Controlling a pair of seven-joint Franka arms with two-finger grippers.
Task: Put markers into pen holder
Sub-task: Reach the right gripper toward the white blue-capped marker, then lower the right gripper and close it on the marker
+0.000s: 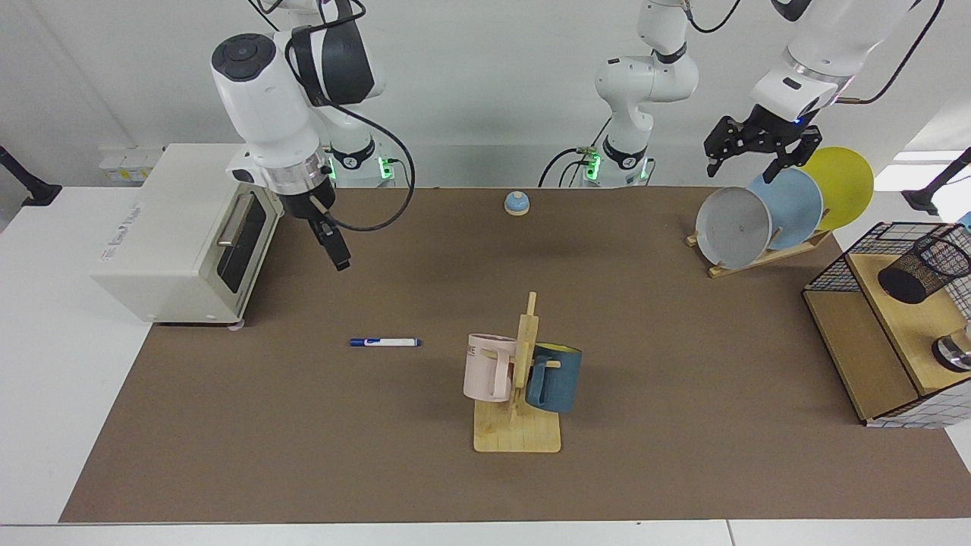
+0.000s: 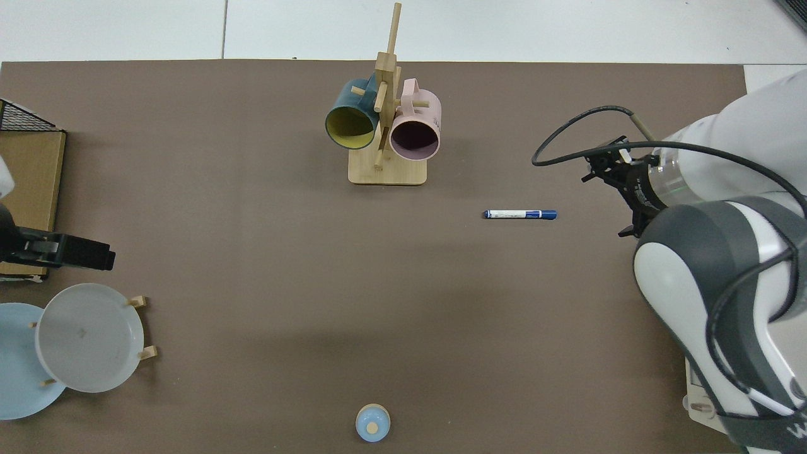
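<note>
The marker [image 1: 384, 342], white with blue ends, lies flat on the brown mat left of the mug rack; in the top view the marker [image 2: 520, 214] lies crosswise. My right gripper [image 1: 338, 252] hangs edge-on above the mat beside the toaster oven, behind the marker and apart from it. In the top view it shows beside its own wrist. The pen holder [image 1: 924, 269], a black mesh cup, sits tilted on a wooden shelf at the far right. My left gripper [image 1: 749, 161] is open and empty above the plate rack; it shows in the top view as the left gripper [image 2: 88, 251].
A cream toaster oven [image 1: 182, 227] stands at the facing view's left. A wooden rack [image 1: 520, 432] with a pink and a blue mug is in front of centre. Plates [image 1: 734, 226] lean in a rack by a wire basket [image 1: 834, 265]. A small bell [image 1: 516, 202] sits at the back.
</note>
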